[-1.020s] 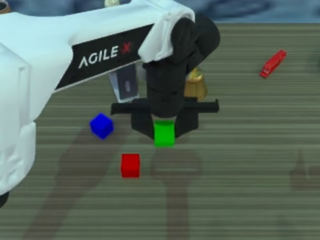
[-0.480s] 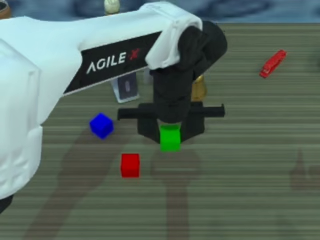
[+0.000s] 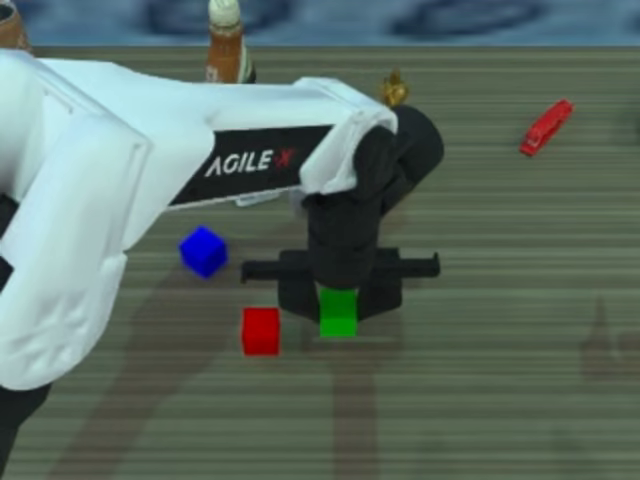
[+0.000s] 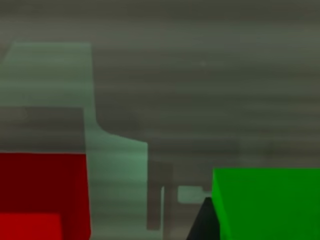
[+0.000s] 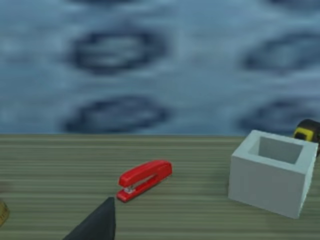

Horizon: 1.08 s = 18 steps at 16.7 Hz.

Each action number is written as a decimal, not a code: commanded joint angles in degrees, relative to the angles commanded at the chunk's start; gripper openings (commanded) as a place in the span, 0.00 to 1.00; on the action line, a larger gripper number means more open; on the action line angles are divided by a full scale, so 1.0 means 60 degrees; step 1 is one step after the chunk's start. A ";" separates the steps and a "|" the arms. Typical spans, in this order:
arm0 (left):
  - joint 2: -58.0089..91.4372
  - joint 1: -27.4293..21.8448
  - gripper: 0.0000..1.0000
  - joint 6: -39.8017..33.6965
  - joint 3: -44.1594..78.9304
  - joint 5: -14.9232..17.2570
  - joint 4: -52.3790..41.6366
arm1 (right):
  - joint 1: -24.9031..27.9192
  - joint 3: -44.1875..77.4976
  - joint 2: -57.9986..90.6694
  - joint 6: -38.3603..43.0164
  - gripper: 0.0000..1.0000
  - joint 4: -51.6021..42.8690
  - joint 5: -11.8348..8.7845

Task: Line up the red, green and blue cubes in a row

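The green cube (image 3: 338,312), clamped in the left pincer (image 3: 339,305), has moved down from mid-frame to sit level with the red cube (image 3: 261,330), just to its right. The blue cube (image 3: 203,250) stays up-left. The right pincer is out of the top view.

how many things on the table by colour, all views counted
red: 2, red cube and stapler
green: 1, green cube, in the left gripper
blue: 1, blue cube
brown: 2, bottle and pot
gold: 1, bell
grey: 1, open box
yellow and black: 1, tape measure
total: at least 9
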 joint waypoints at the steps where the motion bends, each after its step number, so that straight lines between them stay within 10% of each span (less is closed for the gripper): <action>1: 0.0000 0.0000 0.00 0.0000 0.0000 0.0000 0.0000 | 0.0000 0.0000 0.0000 0.0000 1.00 0.0000 0.0000; 3: 0.0000 0.0000 0.00 0.0000 0.0000 0.0000 0.0000 | 0.0000 0.0000 0.0000 0.0000 1.00 0.0000 0.0000; 16: 0.0000 0.0000 0.98 0.0000 0.0000 0.0000 0.0000 | 0.0000 0.0000 0.0000 0.0000 1.00 0.0000 0.0000; 18: 0.0000 0.0000 1.00 0.0000 0.0000 0.0000 0.0000 | 0.0000 0.0000 0.0000 0.0000 1.00 0.0000 0.0000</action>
